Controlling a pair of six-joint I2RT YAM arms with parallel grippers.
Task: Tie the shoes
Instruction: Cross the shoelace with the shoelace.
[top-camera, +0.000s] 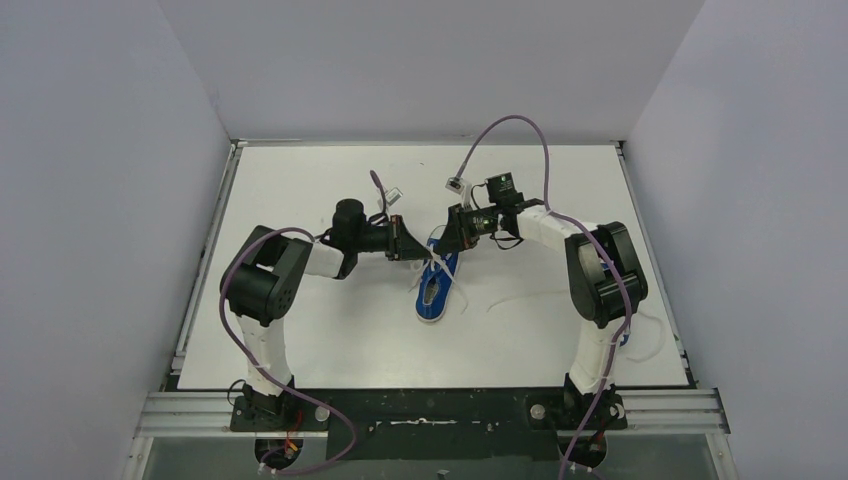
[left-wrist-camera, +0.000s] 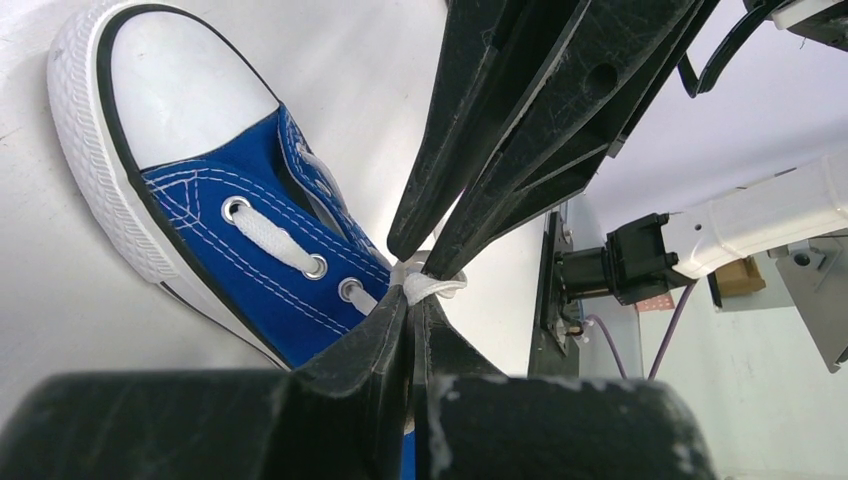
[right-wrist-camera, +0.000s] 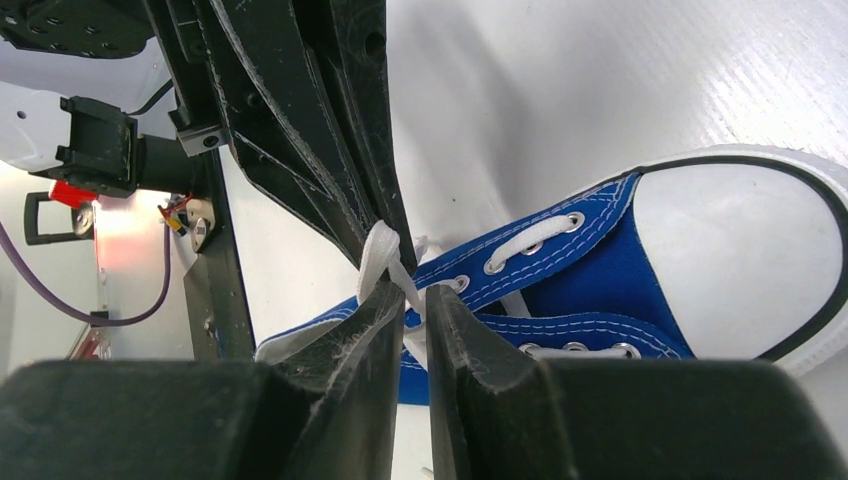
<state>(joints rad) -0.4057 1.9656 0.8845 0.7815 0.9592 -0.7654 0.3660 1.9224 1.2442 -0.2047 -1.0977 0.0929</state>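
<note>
Item: blue canvas sneaker (top-camera: 432, 290), flat white lace (right-wrist-camera: 378, 255).
Left end effector (left-wrist-camera: 412, 300): clenched on lace.
Right end effector (right-wrist-camera: 415, 295): nearly shut round it; grip unclear.
Step judged: knotting; next you pass the lace from left to right.

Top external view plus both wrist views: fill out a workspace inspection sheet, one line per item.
Surface: white table, no spills seen.
Job's things: blue shoe mid-table, untied; its white lace is lifted between the grippers; loose lace strand lies to its right; second shoe is mostly hidden behind the right arm.
Clutter: nothing seen.
Grippers: left gripper is shut on the lace; right gripper has its jaws narrow around the same lace, clamping not certain.
Cables: purple cables loop along both arms, off the shoe.
Surroundings: plain pale walls on three sides; metal rail at the near edge.
</note>
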